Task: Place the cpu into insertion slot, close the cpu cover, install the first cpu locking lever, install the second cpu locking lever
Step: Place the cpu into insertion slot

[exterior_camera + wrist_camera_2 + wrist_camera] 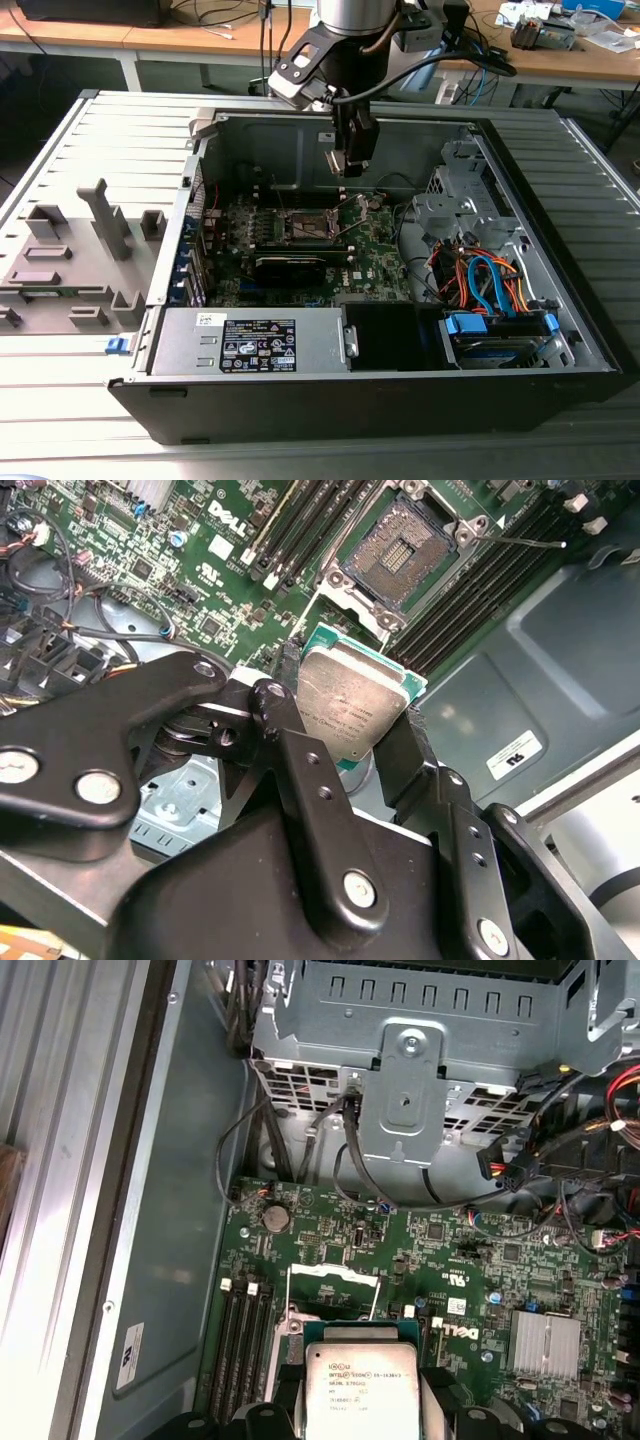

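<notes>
Cpu point(350, 705) is sitting pinched edge to edge between the 2 black fingers point(405, 755) of the gripper point(345, 720), its silver top facing the camera in both wrist views point(360, 1390), so the hand is closing narrowly on the chip and carrying it in the air. Beneath it the insertion slot point(400, 550) is lying bare, its contact field showing with nothing seated in it. The cpu cover point(332, 1274) seems to be standing tipped up at the slot's edge, and a thin locking lever point(520, 542) is sticking out free beside the socket. In the exterior view the gripper point(352, 150) is hanging inside the open computer case point(400, 400), at about 1 o'clock from the slot point(310, 226) and apart from the motherboard point(370, 250). The power supply point(250, 345) is lying at 6 o'clock from the slot, the cable bundle point(485, 285) at 4 o'clock, and a grey fixture point(70, 260) at 9 o'clock outside the case. By my judgement 0 of the 4 steps are finished: the cpu is not yet seated, the cover is not down, and neither lever is latched. The chip's underside is facing away, the second lever is proving hard to pick out, and the gap between chip and slot is hard to judge.
</notes>
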